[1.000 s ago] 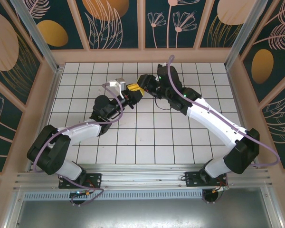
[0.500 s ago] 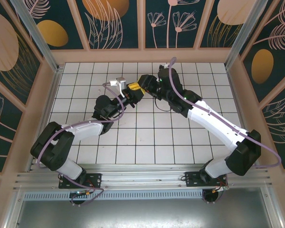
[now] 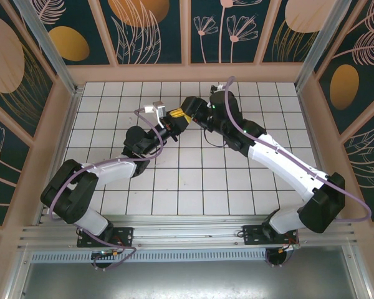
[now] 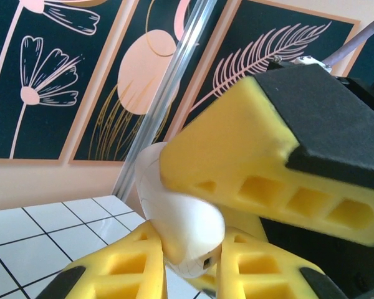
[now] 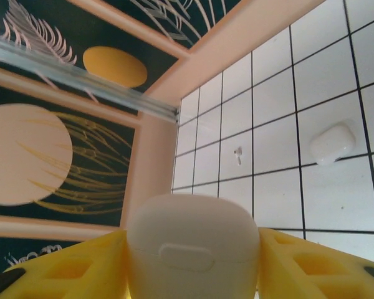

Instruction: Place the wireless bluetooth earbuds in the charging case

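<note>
Case look: the charging case (image 4: 184, 233) is showing as a glossy white rounded pebble, with a thin seam curving across its shell and a small dark spot near its lower end. From the right wrist, a shallow oblong button is showing on its face.
Case place: it is hanging above the tabletop (image 5: 274, 93), where the two arms are meeting over the far middle tiles.
Left end effector (image 4: 193, 268): it is grasping the charging case, with its two yellow fingers pressing the lower end from either side.
Right end effector (image 5: 193, 261): its yellow fingers are flanking the case closely on both sides. In the left wrist view, one black-backed finger (image 4: 249, 162) is lying against the case's upper side. I cannot tell whether it is clamping or has released.
Earbud (image 5: 238, 154): a tiny white bit is lying on a tile not far from the wall's foot, well apart from the case. It is too small to make out its shape.
White lump (image 5: 332, 143): a rounded white thing is lying on a tile near the earbud, not touching it. I cannot tell what it is.
Hidden: the frame edge is cutting off the case's lower part in the right wrist view. From overhead, the end effectors are covering the case. I cannot tell whether its lid is open or closed.
</note>
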You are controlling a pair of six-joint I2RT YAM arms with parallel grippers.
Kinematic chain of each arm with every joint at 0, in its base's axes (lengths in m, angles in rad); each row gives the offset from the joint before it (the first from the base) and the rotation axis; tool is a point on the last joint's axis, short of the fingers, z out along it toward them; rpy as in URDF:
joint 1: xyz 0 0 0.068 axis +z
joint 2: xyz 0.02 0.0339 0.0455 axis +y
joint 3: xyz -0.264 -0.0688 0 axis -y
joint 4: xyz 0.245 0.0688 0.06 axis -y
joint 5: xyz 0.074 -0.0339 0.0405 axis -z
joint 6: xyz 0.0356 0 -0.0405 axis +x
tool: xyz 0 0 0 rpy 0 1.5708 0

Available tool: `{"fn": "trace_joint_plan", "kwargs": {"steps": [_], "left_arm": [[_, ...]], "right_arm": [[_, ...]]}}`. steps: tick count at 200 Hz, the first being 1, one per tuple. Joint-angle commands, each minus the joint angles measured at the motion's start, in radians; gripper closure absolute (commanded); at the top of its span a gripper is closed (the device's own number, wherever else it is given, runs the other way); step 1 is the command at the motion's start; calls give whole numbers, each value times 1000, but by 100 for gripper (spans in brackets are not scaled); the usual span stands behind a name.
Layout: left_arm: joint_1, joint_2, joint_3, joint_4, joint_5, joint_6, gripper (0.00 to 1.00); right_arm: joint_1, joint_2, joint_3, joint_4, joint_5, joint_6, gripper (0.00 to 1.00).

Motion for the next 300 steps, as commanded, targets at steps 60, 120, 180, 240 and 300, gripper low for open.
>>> {"fn": "trace_joint_plan", "kwargs": {"steps": [60,120,180,240,300], "left_arm": [[20,-61,-21,19,18,-94,91],[74,-58,-14,127,201,-310,92],[78,-25,13,247,307,-449,92],[78,-24,37,259,355,-478,92],[78,-25,47,260,387,-502,93]], "right_arm": [[-9,-211,-118,154,-4,-195,35],[-194,-360,-379,525,-324,-188,31],[-194,-236,-325,618,-575,-221,31],[-222,-176,-312,695,-643,-180,46],[-224,-148,-308,739,-694,-160,63]]}}
